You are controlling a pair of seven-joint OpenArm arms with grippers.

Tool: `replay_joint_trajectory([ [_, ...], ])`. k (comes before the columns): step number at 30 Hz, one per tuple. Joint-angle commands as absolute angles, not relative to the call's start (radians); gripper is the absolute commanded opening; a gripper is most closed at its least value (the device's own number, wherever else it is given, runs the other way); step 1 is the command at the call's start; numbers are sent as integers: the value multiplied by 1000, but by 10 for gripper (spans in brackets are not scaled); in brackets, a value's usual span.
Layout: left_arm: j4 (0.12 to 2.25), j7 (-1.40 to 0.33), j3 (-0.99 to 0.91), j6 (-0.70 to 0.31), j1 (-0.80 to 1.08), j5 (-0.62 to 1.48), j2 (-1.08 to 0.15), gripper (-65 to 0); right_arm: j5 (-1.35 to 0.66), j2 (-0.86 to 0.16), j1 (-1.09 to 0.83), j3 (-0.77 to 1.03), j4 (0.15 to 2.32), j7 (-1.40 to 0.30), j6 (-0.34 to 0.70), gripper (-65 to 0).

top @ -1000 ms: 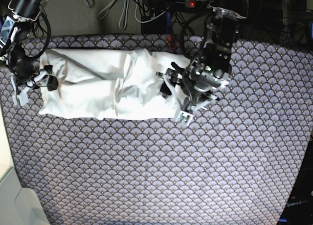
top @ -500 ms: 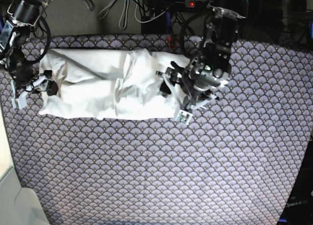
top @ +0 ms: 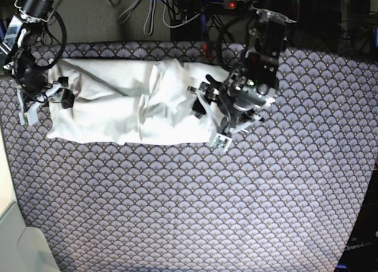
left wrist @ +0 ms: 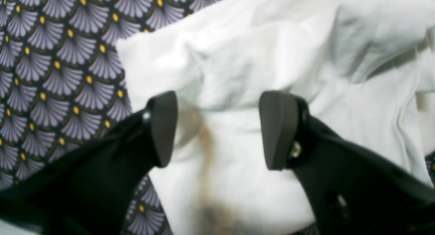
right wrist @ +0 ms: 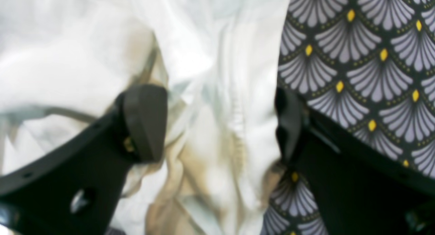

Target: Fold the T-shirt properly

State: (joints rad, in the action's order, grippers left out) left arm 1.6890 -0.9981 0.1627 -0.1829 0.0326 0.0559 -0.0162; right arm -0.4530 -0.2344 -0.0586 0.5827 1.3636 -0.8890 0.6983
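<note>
The shirt [top: 133, 103] lies as a long band across the far part of the patterned cloth [top: 195, 207], its long axis running side to side in the base view, one end under each arm. That axis is what the next fold appears to turn on: each short end has a gripper at it, so either end could be carried along the band toward the other.

The left gripper [top: 209, 115] sits at the shirt's end on the right of the base view. In its wrist view the left gripper [left wrist: 217, 129] stands part open with nothing between the fingers [left wrist: 163, 126]; the shirt [left wrist: 272, 58] lies directly beneath and beyond them, and one corner of it shows against the patterned cloth [left wrist: 51, 75]. Whether the pads touch the fabric cannot be told.

The right gripper [top: 44, 97] is at the opposite end. From its wrist camera the right gripper [right wrist: 221, 123] is spread wide and holds nothing. It straddles the shirt's edge: one finger [right wrist: 146, 119] is over the shirt [right wrist: 85, 58], the other is at the border with the patterned cloth [right wrist: 357, 58], and a stitched hem runs between them.

Neither arm is clearly nearer; each is at its own end of the shirt.
</note>
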Motion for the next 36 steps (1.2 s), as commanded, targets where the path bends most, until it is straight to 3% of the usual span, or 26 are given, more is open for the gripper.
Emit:
replay_joint_trajectory([
  [1,1704,-986,163,-180,16,58,-12,-270,-453,-236,-56,581,1371,-915,698,-243],
  [4,1704,-986,163,-180,16,59,-13,-270,-453,-234,-56,565,1371,-915,698,-351],
  [10,1705,-986,163,-180,16,59,-15,-270,-453,-240,-70,483,1377,-915,698,-633],
  [11,1712,-986,162,-180,18,61,-15,-270,-453,-240,-76,483,1382,-915,698,-650],
  [24,1758,-984,162,-180,19,64,-7,-270,-455,-231,-139,487,1681,-915,698,-650],
  [29,1759,-984,162,-180,24,64,-8,-270,-596,-240,-199,484,1791,-915,698,-650],
  [36,1847,-984,160,-180,33,64,-5,-270,-616,-236,-239,484,1871,-917,698,-650],
])
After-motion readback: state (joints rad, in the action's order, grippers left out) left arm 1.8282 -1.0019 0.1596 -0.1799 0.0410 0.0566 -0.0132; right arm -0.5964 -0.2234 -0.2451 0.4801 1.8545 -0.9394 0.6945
